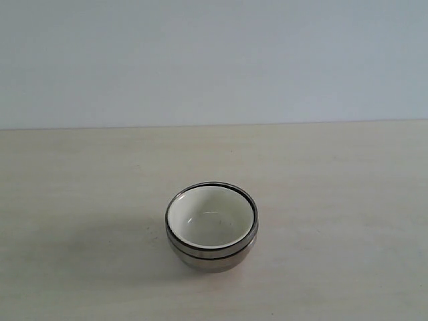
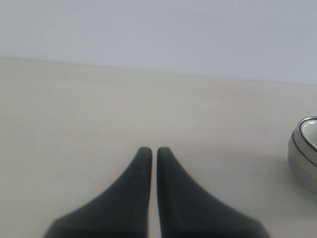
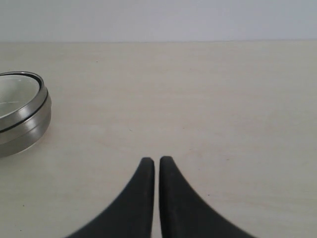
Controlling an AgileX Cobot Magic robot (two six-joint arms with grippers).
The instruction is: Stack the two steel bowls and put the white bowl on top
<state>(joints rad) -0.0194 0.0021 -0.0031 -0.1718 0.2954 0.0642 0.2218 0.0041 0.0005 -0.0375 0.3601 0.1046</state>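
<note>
The two steel bowls [image 1: 212, 249] stand nested in one stack on the pale table, near the middle front of the exterior view. The white bowl [image 1: 210, 219] sits inside the upper steel bowl, its rim just below the steel rim. Neither arm shows in the exterior view. In the left wrist view my left gripper [image 2: 154, 150] is shut and empty, and the stack [image 2: 303, 153] lies off to one side of it, apart from the fingers. My right gripper [image 3: 157, 159] is shut and empty too, with the stack [image 3: 22, 114] well away from its tips.
The light wooden table [image 1: 348, 200] stretches around the stack. A plain pale wall [image 1: 214, 60] rises behind the table's far edge.
</note>
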